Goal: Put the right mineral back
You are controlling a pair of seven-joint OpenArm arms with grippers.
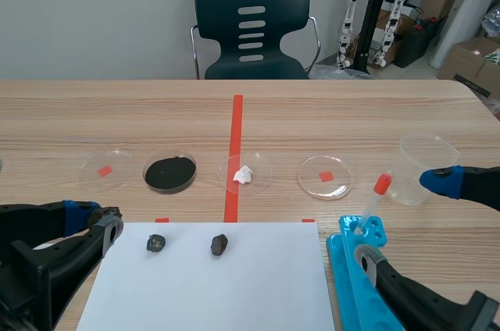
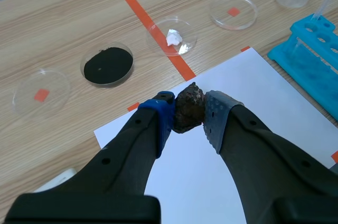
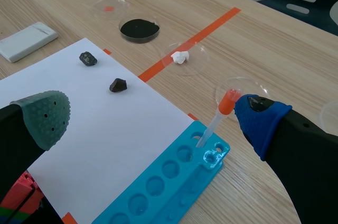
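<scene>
My left gripper [image 2: 188, 113] is shut on a dark brown, rough mineral [image 2: 189, 106], held above the near left corner of the white paper sheet [image 2: 248, 129]. In the scene view that gripper [image 1: 95, 218] sits at the sheet's left edge, and the held stone is visible there. Two more dark minerals lie on the sheet [image 1: 258, 284]: one on the left [image 1: 155, 243], one on the right [image 1: 219, 245]. My right gripper [image 1: 404, 218] stands open over the blue tube rack [image 1: 359, 276], its fingers wide apart [image 3: 153, 117] with nothing between them.
Several petri dishes stand in a row beyond the sheet: an empty one [image 1: 105, 169], black powder [image 1: 169, 172], a white lump [image 1: 245, 175], another empty one [image 1: 326, 176]. A clear cup [image 1: 426, 165] and an orange-bulb dropper [image 1: 376, 194] are at the right. A white block [image 3: 26, 40] lies left of the sheet.
</scene>
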